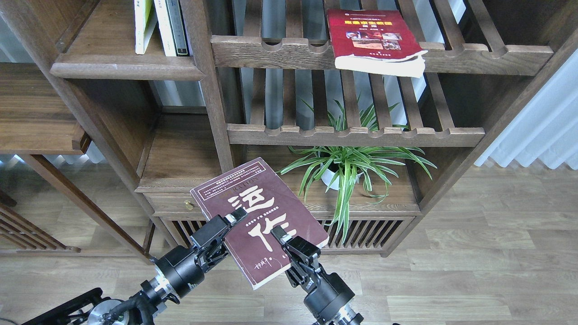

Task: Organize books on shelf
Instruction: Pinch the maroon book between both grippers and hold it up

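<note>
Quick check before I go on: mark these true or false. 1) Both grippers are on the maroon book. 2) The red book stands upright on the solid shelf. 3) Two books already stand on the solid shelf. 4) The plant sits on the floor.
1) True: left gripper and right gripper clamp the maroon book.
2) False: the red book lies flat on the slatted rack.
3) True: the yellow-green book and another book stand on the solid shelf.
4) False: the plant sits inside the cabinet.

Held book: before the bookcase, between left pincer and right pincer.
Upper slatted rack: flat book lay on it.
Shelf: upper left, upright books on it.
Plant: below the racks.
</note>
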Controlling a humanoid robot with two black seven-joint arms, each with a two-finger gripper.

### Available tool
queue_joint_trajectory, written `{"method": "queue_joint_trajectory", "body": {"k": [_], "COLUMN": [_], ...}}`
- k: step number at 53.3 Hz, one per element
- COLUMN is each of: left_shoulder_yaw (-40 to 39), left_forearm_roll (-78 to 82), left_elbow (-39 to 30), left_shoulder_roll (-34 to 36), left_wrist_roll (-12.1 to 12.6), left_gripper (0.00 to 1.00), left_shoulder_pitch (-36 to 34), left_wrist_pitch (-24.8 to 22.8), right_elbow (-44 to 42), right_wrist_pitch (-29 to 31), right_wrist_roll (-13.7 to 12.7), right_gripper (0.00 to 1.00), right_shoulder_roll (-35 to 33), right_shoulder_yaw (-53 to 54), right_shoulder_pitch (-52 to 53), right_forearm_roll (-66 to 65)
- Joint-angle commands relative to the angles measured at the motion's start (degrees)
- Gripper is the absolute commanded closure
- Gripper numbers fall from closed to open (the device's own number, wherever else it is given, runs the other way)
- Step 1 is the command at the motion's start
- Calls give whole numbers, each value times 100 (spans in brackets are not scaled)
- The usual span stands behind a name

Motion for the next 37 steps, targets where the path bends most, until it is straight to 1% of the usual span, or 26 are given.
{"method": "queue_joint_trajectory", "body": {"k": [1, 4, 11, 14, 18, 30, 32, 37], "left_shoulder_yaw": [4, 4, -4, -4, 4, 4, 13, 13], "left_forearm_roll": [9, 18, 18, 18, 18, 18, 18, 27], "left_elbow": [-4, -4, -4, -13, -30, -39, -39, -39], "left_shoulder_roll": [-26, -35, -35, -35, -35, -35, -26, -26], "left_wrist_roll": [0, 0, 0, 0, 0, 0, 0, 0], "left_gripper": [14, 16, 23, 27, 34, 41, 44, 48], "left_shoulder_pitch": [-19, -19, -46, -46, -46, -46, -46, -54], "left_wrist_pitch": [0, 0, 0, 0, 0, 0, 0, 0], "right_elbow": [0, 0, -88, -97, -97, -97, -97, -97], "right_wrist_pitch": [0, 0, 0, 0, 0, 0, 0, 0], "right_wrist_roll": [0, 0, 0, 0, 0, 0, 0, 0], "right_gripper": [95, 95, 95, 95, 95, 95, 95, 95], "right_shoulder_roll": [-8, -8, 1, -17, -17, -8, 1, 1], "right_shoulder_yaw": [-4, -4, 13, 13, 13, -4, -4, -4], "right_shoulder_pitch": [-3, -3, 24, 15, 15, 32, 32, 41], "right_forearm_roll": [-1, -1, -1, -1, -1, -1, -1, -1]}}
